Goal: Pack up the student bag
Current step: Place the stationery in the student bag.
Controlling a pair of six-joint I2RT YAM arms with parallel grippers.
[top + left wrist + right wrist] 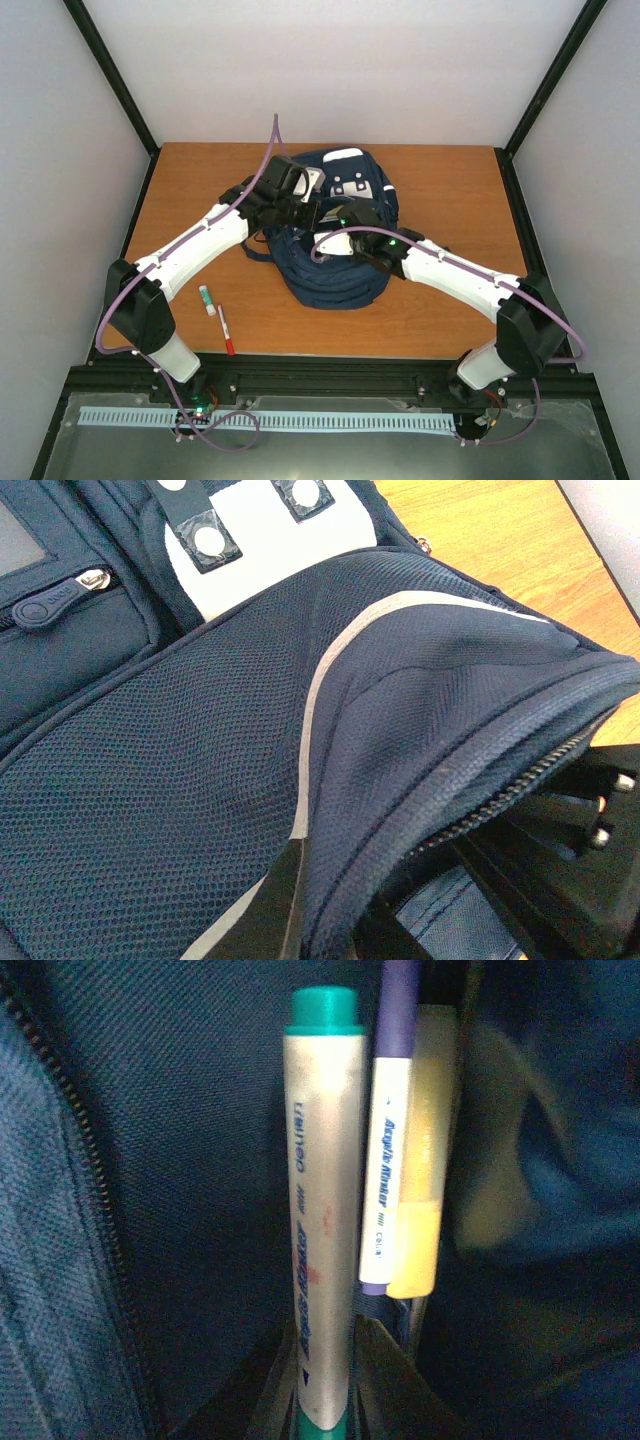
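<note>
The navy student bag lies mid-table. My left gripper is shut on the zipper-edged flap of a pocket, lifting it; in the left wrist view the fold of mesh fabric runs down between my fingers. My right gripper reaches into the opening. In the right wrist view it is slightly open at a silver marker with a green cap, standing inside the bag. A purple-capped marker and a yellow highlighter stand right beside it.
On the wooden table, left of the bag, lie a short white stick with a green cap and a red-tipped pen. The open zipper teeth run along the pocket's left side. Black frame posts and white walls ring the table.
</note>
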